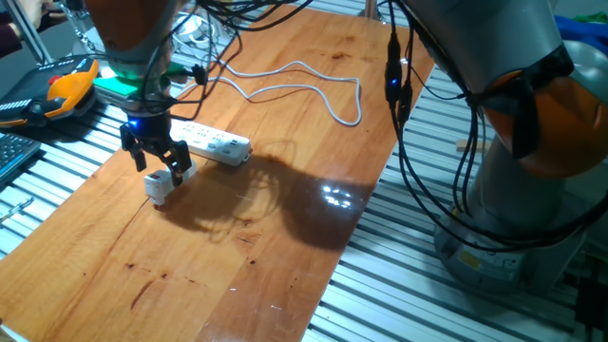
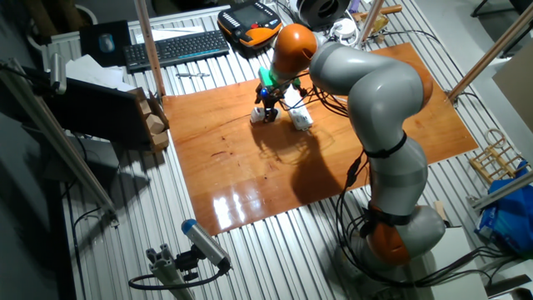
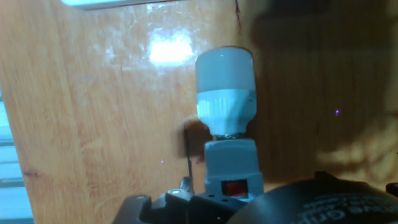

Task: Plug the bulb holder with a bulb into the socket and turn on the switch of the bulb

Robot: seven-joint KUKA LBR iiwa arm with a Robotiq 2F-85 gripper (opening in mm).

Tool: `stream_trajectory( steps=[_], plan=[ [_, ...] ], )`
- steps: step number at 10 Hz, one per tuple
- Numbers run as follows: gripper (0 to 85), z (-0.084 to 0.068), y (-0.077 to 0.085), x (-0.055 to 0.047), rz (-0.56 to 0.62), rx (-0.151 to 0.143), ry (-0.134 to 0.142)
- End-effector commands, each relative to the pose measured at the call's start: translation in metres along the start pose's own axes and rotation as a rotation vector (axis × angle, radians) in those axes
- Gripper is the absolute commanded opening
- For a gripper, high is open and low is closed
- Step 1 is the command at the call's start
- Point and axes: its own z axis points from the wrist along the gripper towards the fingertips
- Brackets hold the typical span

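We find the gripper (image 1: 163,163) lowered close over the wooden table (image 1: 285,228), near its left part in one fixed view. The bulb holder (image 1: 161,185) lies on the table directly under the gripper, its white body showing between and just below the dark fingers (image 1: 179,157). We cannot tell from the fixed views whether the jaws are pressed on it or only straddle it.

In the hand view the bulb holder (image 3: 230,165) sits at the lower centre, with the red switch (image 3: 233,187) on its face nearest the camera. The bulb (image 3: 225,90) is screwed to its far end and points away from the hand.

The socket (image 1: 211,142) lies flat just beyond the gripper, apart from the bulb holder. Its white cable (image 1: 313,90) loops across the table toward the far edge.
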Motion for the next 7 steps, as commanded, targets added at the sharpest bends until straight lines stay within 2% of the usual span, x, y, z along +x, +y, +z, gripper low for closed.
stream_trajectory(
  steps=[1, 4, 5, 7],
  plan=[
    [85.0, -0.0007, 0.0002, -0.0001, -0.003, 0.0, -0.002],
    [85.0, 0.0041, 0.0013, 0.0001, -0.009, -0.003, 0.003],
    [68.0, 0.0054, 0.0018, 0.0, -0.012, 0.0, 0.004],
    [68.0, 0.006, 0.0019, -0.0002, -0.015, 0.01, 0.012]
  ],
)
